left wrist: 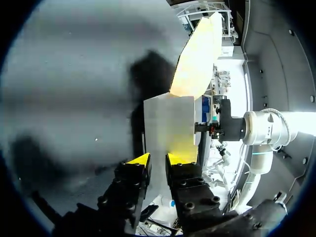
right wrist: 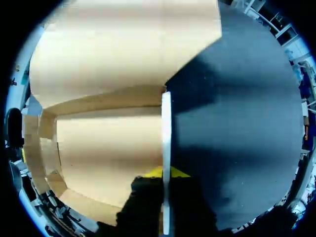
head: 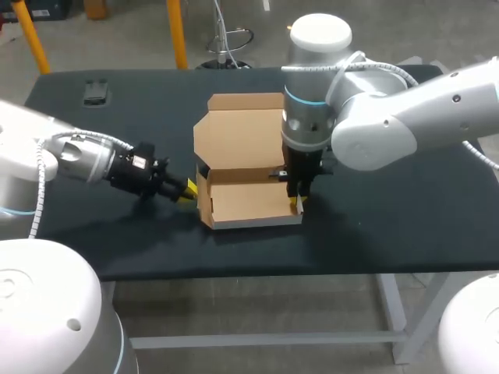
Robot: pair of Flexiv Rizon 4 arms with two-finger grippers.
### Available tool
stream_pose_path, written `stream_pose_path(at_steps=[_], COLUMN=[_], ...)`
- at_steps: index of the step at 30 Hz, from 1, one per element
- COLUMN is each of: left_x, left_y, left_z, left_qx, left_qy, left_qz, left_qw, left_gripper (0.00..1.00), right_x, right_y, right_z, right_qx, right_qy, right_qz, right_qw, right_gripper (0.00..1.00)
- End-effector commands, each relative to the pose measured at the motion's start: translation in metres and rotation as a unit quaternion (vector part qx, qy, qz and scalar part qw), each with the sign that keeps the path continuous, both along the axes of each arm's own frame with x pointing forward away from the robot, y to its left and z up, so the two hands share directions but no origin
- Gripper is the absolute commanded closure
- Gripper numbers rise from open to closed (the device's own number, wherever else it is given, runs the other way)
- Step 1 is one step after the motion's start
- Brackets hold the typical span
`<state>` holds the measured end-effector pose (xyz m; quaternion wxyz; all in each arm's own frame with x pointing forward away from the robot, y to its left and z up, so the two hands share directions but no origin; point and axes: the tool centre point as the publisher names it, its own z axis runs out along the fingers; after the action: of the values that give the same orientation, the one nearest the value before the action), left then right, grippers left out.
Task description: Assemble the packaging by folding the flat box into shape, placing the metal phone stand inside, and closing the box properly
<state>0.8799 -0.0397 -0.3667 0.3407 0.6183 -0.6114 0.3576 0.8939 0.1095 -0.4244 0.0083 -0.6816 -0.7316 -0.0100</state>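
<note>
— On the black table (head: 390, 226), near the middle, stands the box (head: 245, 204), half formed: floor down, front and side walls up. What is the biggest danger, you think?
— For me it is the box itself. The right arm holds it, and the left tool is at the opposite side. If one pushes and the other does not follow, the cardboard can twist or tear at a fold.
— And the lid (head: 238, 140)?
— It is open, folded back toward the far side, and nothing holds it. If the box is dragged, the lid may catch on the table and bend at a wrong line.
— What about the walls?
— The left wall (left wrist: 168, 128) has the fingertips of the left tool (left wrist: 158, 160) at its outer face, part open. The right wall (right wrist: 166, 133) stands edge-on between the yellow tips of the right tool (right wrist: 165, 173). This tool comes from above and pinches the wall, as far as I see. A thin wall can slip out, or crease if the squeeze is hard.
— And when it lets go?
— Then I judge the walls may spring outward. I cannot see whether any tab is locked.
— The phone stand (head: 95, 92)?
— I believe it is the small dark thing near the far left corner, well apart from the box. One tool must leave the box to fetch it, and that is the risky moment.
</note>
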Motion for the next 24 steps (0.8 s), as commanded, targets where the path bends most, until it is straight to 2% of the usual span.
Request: stream_pose_path(at_steps=[1,11,17,24], left_x=[0.001,0.0,-0.001,-0.001], left_y=[-0.006,-0.021,-0.028,-0.035], left_z=[0.002,0.008,0.009,0.01], left_qx=[-0.002,-0.008,-0.002,0.022], left_qy=[0.0,-0.002,-0.002,-0.004], left_qz=[0.001,-0.001,-0.004,-0.005], left_qw=[1.0,1.0,1.0,1.0], left_gripper=[0.74,0.69,0.66,0.61], right_x=[0.002,0.002,0.002,0.002], right_y=[0.001,0.001,0.001,0.001], right_z=[0.0,0.0,0.0,0.0], right_qx=[-0.002,-0.002,-0.002,-0.002], right_qy=[0.003,0.003,0.003,0.003], right_qz=[0.0,0.0,0.0,0.0], right_qw=[1.0,1.0,1.0,1.0], right_gripper=[1.0,1.0,1.0,1.0])
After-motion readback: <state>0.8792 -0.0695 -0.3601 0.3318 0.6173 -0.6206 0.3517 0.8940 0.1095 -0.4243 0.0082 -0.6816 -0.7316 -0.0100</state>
